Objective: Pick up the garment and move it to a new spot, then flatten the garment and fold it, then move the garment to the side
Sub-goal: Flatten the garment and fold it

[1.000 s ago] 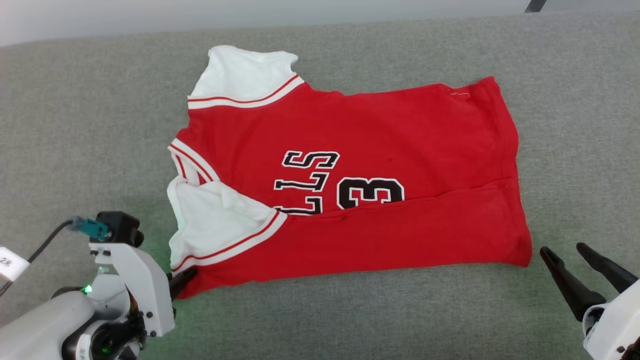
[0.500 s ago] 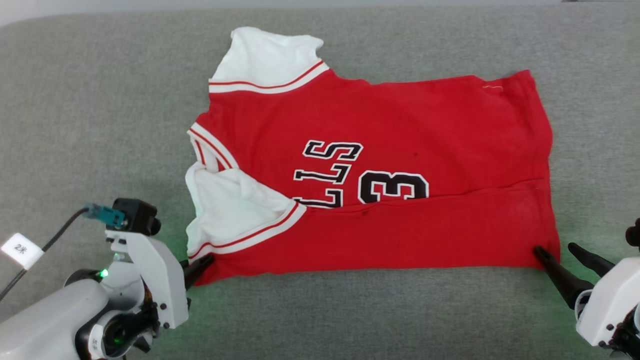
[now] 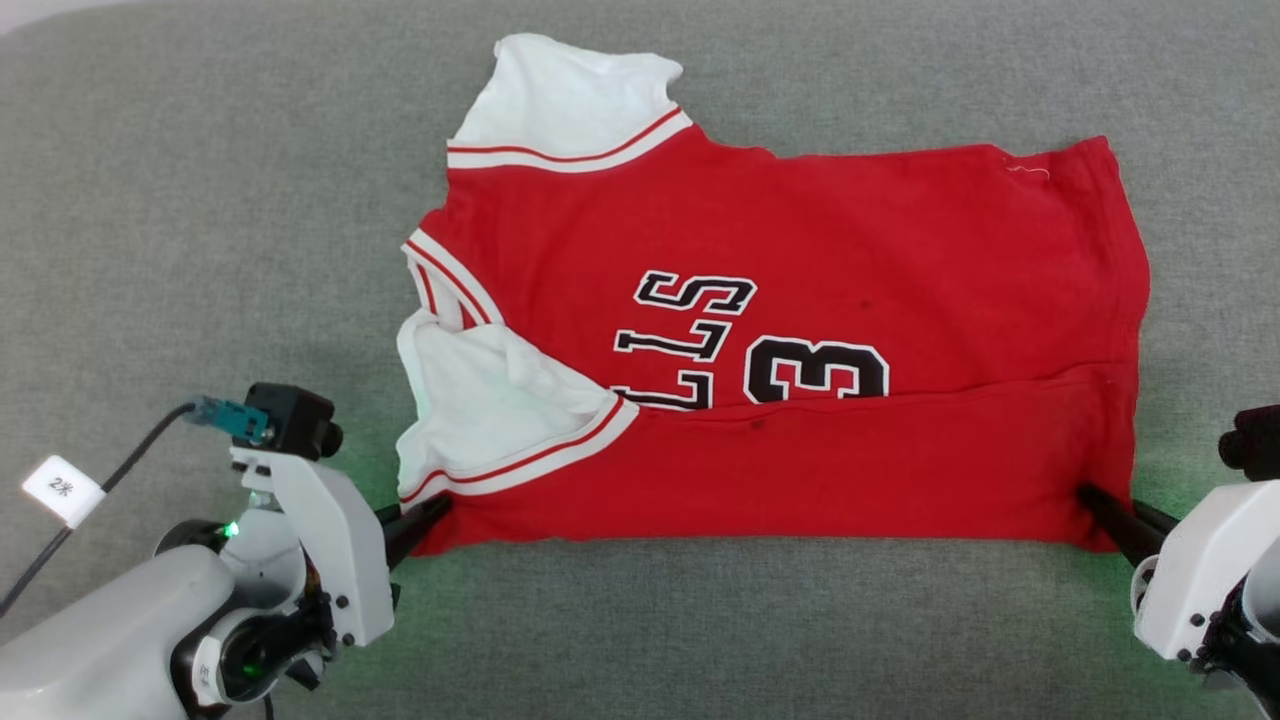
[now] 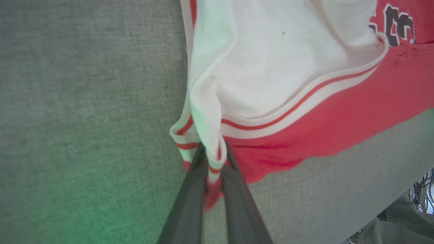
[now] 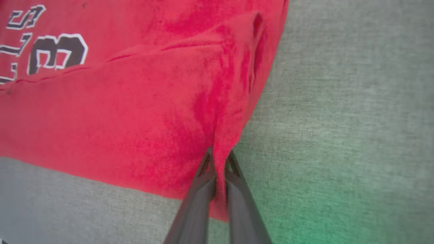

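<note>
Jersey [image 3: 850, 240] lies spread on the grey fabric surface [image 3: 200, 200], collar toward your left, hem toward your right. The near long edge is folded up over the chest print.

Left gripper [image 3: 435, 505]: fingers closed to a narrow gap on the near-left corner, pinching sleeve trim and red cloth together. Right gripper [image 3: 1085, 495]: closed on a thin ridge of the near-right hem corner.

Risks:
- The right pinch looks deep. If you pull outward or lift fast, that ridge could still slide out of the tips.
- The left pinch spans several layers. I judge it may not hold all of them, so a loose layer could drop and open the fold.
- The near sleeve [image 3: 480, 400] is bunched. Folding over it would trap a lump.
- The far sleeve [image 3: 560, 100] sticks out and would leave the packet uneven.
- Unequal lift between the arms would skew the crease.

Writing: black, white-outlined "LLS" and "3" read sideways on the chest, and the rest is under the fold. The white tag [image 3: 62, 489] on the cable [image 3: 100, 535] reads "2" plus one character I can't resolve.
</note>
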Robot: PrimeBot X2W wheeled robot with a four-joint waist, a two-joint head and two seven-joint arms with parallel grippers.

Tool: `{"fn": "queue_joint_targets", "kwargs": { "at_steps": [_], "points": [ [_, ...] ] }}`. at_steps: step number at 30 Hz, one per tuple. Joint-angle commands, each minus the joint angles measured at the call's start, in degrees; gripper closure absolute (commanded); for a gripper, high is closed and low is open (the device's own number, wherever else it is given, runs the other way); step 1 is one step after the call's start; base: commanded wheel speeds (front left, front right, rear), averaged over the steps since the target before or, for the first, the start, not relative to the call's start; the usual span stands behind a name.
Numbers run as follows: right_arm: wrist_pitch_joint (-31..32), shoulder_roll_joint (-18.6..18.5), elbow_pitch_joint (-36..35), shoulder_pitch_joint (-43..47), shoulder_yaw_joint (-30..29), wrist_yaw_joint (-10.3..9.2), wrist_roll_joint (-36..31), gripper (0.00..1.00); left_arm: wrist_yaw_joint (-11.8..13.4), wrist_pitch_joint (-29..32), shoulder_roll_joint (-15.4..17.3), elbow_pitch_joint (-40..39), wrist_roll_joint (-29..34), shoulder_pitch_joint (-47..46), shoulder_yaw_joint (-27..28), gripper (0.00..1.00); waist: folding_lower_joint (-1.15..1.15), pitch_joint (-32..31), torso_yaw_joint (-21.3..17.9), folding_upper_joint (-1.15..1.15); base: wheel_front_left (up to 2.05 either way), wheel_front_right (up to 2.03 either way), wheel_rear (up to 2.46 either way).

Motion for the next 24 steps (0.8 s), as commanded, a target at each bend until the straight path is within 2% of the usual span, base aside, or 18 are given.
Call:
{"fn": "queue_joint_targets", "kwargs": {
  "at_steps": [1, 11, 24],
  "points": [
    [0.9, 0.5, 1.6, 0.7, 1.0, 0.03, 0.1, 1.0, -0.3, 0.0, -1.7, 1.0, -0.2, 0.7, -0.7, 1.0, 0.0, -0.3, 0.1, 0.0, 0.0, 0.0, 0.0],
    [1.6, -0.6, 0.6, 1.6, -0.4, 0.02, 0.9, 1.0, -1.1, 0.3, -0.5, 1.2, -1.0, 1.5, -0.4, 1.0, 0.0, -2.9, 0.3, 0.0, 0.0, 0.0, 0.0],
    [5.3, -1.2, -3.9, 6.1, -2.2, 0.02, 1.0, 1.0, 2.6, 1.3, 4.2, -5.5, -1.6, 3.3, -0.4, 1.0, 0.0, -7.7, 0.9, 0.0, 0.0, 0.0, 0.0]
  ]
}}
